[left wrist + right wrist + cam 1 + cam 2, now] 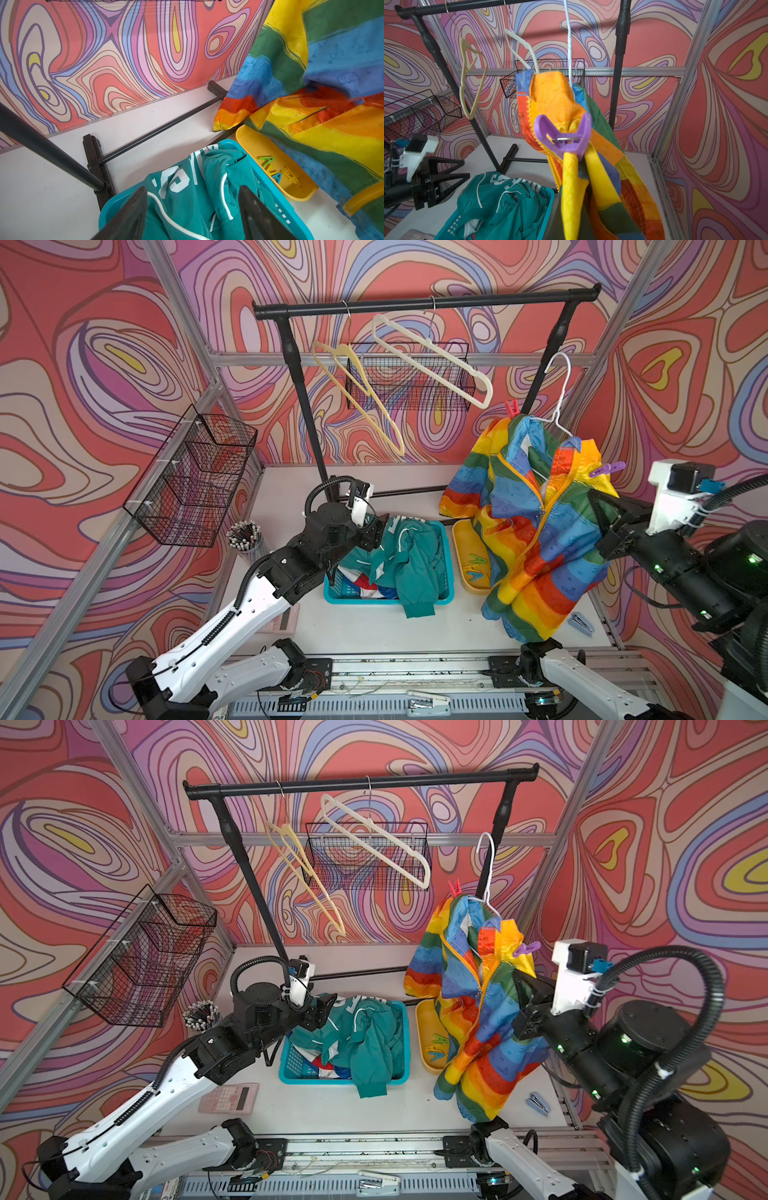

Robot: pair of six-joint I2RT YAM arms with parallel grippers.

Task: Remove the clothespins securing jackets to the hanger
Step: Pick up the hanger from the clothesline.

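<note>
Rainbow-striped jacket (pixel 536 539) pinned to white hanger (pixel 559 406) by purple clothespin (pixel 564 135) and pink clothespin (pixel 512 408).
Right gripper (pixel 595 506) clamps its fabric near the purple clothespin; left gripper (pixel 193 189) hangs open over teal jacket (pixel 409 568).

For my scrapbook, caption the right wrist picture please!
A purple clothespin pinches the rainbow jacket onto its white hanger.

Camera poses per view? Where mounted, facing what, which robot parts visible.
Both top views: overhead, looking down at clothes rack; left arm, right arm show.
Left wrist: above blue basket, facing back wall; open left gripper shows.
Right wrist: facing purple clothespin on rainbow jacket; left gripper visible.
Shared: teal jacket, all views.
</note>
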